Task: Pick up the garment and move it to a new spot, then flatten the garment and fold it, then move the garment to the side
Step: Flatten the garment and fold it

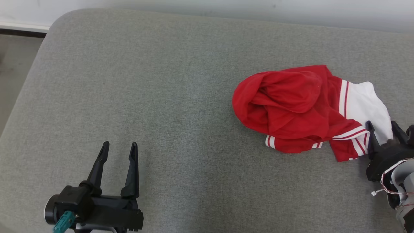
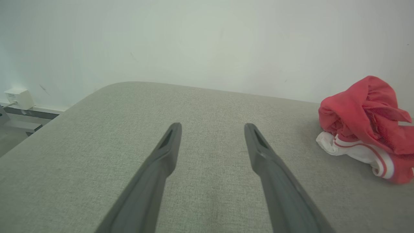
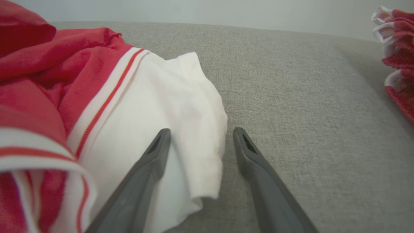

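The garment [image 1: 291, 106] is a crumpled red piece with white striped cuffs and a white panel, lying at the right of the grey padded surface [image 1: 161, 81]. My right gripper [image 1: 381, 124] is at the garment's white near-right edge. In the right wrist view the open fingers of the right gripper [image 3: 202, 131] straddle the edge of the white flap of the garment [image 3: 97, 97]. My left gripper [image 1: 119, 144] stands open at the lower left over bare padding, well apart from the cloth. The left wrist view has the left gripper [image 2: 212, 126] empty and the garment [image 2: 365, 126] at its right.
A second bit of red and white striped cloth [image 3: 396, 48] lies at the top right of the right wrist view. The surface's rounded left corner drops to the floor [image 1: 16, 64]. A pale wall runs behind, with a small white box [image 2: 19, 98] low on it.
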{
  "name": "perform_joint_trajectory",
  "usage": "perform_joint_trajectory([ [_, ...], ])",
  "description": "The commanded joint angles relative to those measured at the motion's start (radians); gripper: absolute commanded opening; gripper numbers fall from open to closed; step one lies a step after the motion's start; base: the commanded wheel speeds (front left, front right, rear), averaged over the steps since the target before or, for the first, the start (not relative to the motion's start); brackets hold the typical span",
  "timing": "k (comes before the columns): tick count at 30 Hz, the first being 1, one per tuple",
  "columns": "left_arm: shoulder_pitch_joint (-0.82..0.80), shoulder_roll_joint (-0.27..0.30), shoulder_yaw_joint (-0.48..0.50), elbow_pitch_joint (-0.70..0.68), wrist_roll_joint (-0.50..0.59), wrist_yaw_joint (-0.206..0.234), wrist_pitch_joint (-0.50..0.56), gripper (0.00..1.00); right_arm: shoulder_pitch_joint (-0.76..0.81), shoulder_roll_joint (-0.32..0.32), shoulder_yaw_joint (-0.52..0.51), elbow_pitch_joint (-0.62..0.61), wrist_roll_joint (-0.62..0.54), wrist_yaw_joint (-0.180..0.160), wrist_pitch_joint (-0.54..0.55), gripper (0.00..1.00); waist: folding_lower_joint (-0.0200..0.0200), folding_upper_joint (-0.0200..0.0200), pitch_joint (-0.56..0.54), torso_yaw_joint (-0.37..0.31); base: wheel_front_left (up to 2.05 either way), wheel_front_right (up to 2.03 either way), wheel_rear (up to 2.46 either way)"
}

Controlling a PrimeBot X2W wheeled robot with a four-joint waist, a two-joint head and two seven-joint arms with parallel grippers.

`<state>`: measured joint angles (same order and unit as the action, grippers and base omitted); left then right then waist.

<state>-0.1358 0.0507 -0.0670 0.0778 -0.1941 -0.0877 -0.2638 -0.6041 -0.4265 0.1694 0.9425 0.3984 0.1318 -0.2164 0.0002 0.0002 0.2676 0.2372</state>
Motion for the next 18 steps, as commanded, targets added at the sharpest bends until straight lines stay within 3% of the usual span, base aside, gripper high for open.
perform_joint_trajectory([
  [1, -0.009, 0.000, 0.003, 0.004, -0.010, 0.006, -0.001, 1.00, -0.012, 0.005, 0.010, 0.021, 0.012, -0.003, -0.008, 1.00, -0.0002, -0.0002, 0.011, 0.014, 0.00, 0.00, 0.00],
  [2, -0.009, 0.000, 0.005, 0.004, -0.011, 0.007, -0.001, 1.00, -0.010, 0.012, 0.018, 0.031, 0.020, -0.003, -0.011, 0.91, -0.0002, -0.0002, 0.011, 0.014, 0.00, 0.00, 0.00],
  [3, -0.006, 0.000, 0.009, 0.005, -0.010, 0.007, -0.001, 1.00, -0.009, 0.017, 0.027, 0.038, 0.023, -0.003, -0.015, 0.00, -0.0002, -0.0002, 0.009, 0.012, 0.00, 0.00, 0.00],
  [10, 0.024, 0.000, 0.031, 0.008, 0.009, 0.007, -0.001, 1.00, -0.052, -0.015, 0.052, 0.026, 0.054, -0.003, -0.043, 0.00, -0.0002, -0.0002, -0.031, -0.015, 0.00, 0.00, 0.00],
  [18, 0.055, 0.000, 0.038, 0.023, 0.024, -0.004, -0.001, 1.00, -0.115, -0.118, 0.059, -0.037, 0.054, -0.003, -0.050, 0.00, -0.0002, -0.0002, -0.119, -0.034, 0.00, 0.00, 0.00],
])
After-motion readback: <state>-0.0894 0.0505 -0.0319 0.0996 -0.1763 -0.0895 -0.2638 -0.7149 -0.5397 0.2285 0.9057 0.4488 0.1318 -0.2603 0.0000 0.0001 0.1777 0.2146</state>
